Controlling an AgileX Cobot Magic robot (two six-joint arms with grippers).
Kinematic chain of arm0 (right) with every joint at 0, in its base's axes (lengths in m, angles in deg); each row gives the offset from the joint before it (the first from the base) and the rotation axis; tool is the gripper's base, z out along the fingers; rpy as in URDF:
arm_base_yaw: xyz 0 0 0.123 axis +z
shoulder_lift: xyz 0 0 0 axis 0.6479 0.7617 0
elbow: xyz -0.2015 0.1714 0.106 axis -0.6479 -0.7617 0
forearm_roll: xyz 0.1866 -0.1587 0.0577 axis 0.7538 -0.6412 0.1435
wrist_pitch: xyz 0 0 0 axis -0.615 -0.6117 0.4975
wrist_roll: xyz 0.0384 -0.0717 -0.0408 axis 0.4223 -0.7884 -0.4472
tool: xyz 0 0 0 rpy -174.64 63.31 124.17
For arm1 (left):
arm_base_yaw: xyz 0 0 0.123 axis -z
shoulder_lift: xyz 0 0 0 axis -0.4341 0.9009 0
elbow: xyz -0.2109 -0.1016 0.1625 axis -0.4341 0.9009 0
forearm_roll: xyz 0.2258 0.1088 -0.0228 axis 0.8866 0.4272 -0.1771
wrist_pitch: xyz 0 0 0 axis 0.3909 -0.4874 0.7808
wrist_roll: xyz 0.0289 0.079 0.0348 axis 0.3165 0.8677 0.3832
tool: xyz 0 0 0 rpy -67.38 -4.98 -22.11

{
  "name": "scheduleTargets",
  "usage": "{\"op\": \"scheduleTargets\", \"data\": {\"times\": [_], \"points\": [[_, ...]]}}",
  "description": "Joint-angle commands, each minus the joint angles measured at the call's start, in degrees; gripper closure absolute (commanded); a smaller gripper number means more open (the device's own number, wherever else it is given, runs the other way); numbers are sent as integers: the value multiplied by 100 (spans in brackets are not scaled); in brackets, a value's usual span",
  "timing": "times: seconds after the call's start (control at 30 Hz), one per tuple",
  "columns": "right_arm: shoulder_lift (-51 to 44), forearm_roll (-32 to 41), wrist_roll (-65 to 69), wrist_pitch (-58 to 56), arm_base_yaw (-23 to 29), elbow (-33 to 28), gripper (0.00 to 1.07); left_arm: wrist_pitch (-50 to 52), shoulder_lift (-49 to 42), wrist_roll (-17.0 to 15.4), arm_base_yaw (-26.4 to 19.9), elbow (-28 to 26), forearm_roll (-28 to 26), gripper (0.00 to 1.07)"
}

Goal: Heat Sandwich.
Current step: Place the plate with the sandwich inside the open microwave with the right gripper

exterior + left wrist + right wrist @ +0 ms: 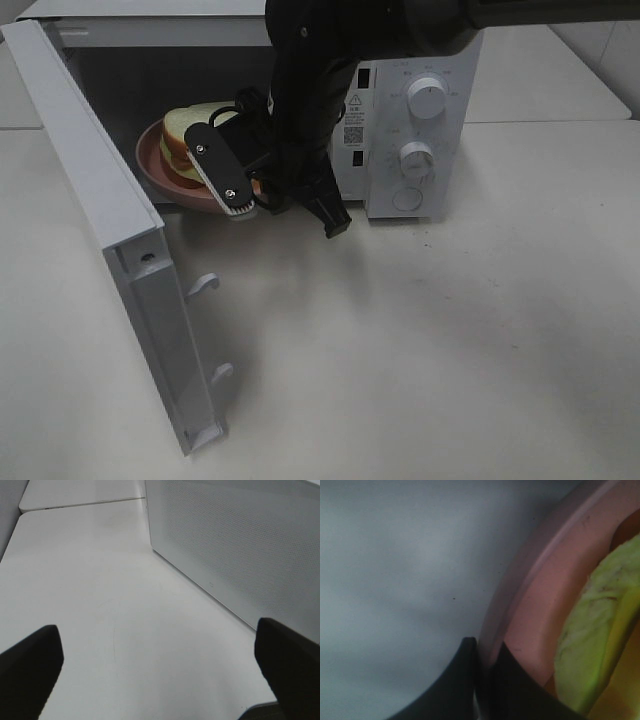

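Pale white table [450,330] fills the high view, and on it stands a boxy white microwave oven [420,60] with 2 round dials on its front panel. Its white hinged door [110,230] stands swung wide open on the left. A round pink plate [150,160] sits in the left part of the dark cavity, with its near rim about at the threshold. On the plate lies the sandwich [185,125], 2 thick white slices with a tan crust. A black arm reaches down from the right and hides part of the plate. Its right tool [255,195] is at the plate's near rim, though from this height I cannot tell how the jaws stand.

From the left wrist, the left tool [159,650] hangs over bare table [90,580], its 2 black fingers [30,667] spread far apart with nothing between them. A dotted white panel [240,545] rises from the table just beside it. I cannot tell which part of the oven it is.

From the right wrist, the right tool [482,647] is pinched together on the rim of the round pink plate [540,590], 1 dark finger [452,685] on either side of it. The sandwich [590,625] shows its pale yellow-green filling close behind the rim, resting on the plate. Outside the rim there is only a smooth grey surface [395,570].
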Motion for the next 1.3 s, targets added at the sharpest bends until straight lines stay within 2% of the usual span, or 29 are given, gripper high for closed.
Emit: {"op": "scheduleTargets", "data": {"times": [0.03,0.53,1.3], "points": [[57,-52,160,11,29,218,107,63,-155,17,23,17,-29,5],[688,-223,527,-212,17,1272,107,63,-155,17,23,17,-29,5],[1587,-327,688,-212,-241,2401,106,63,-155,17,23,17,-29,5]]}}
